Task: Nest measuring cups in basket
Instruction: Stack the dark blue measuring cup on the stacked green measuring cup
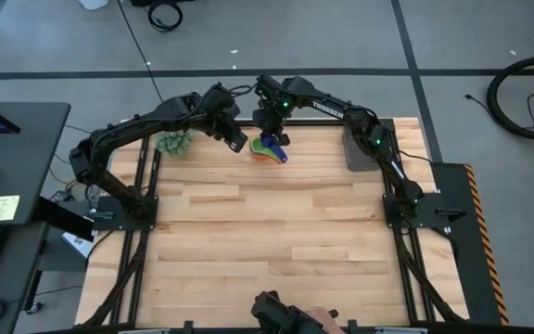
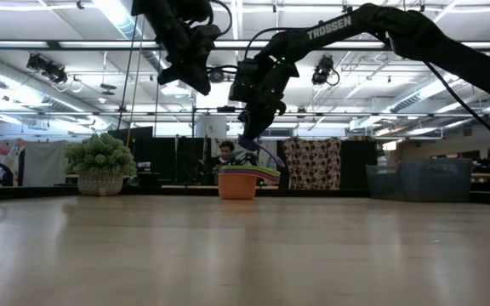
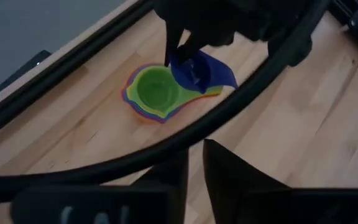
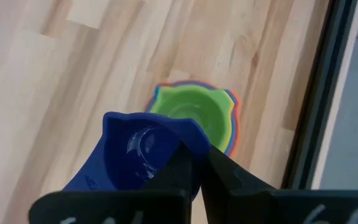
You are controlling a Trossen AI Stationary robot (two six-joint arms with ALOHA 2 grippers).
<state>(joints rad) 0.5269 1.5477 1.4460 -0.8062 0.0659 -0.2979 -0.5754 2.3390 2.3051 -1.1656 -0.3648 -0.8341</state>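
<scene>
A nested stack of measuring cups [image 1: 265, 153], green innermost and orange at the bottom [image 2: 237, 185], stands by its base on the wooden table near the far edge. Just above it hangs the dark blue cup [image 4: 143, 152], with my right gripper [image 1: 272, 133] shut on it. My left gripper [image 3: 196, 165] hovers to the left of the stack, higher up, with a narrow gap between its fingers and nothing in it. The grey basket [image 1: 360, 148] stands apart at the far right, holding no cup that I can see. My right gripper pinches the dark blue cup's wall at the rim [image 4: 188, 142], one finger inside the bowl and one outside. The fingers come from above, slanting down. The cup is lifted clear above the stack's green cup [image 3: 157, 92], tilted, its handle [image 3: 224, 74] sticking out sideways.
A fuzzy green plant ball [image 1: 172, 142] in a pot sits at the far left, close behind my left arm. Black frame rails [image 1: 142, 199] run along both sides of the table. The table's middle and near half are bare wood.
</scene>
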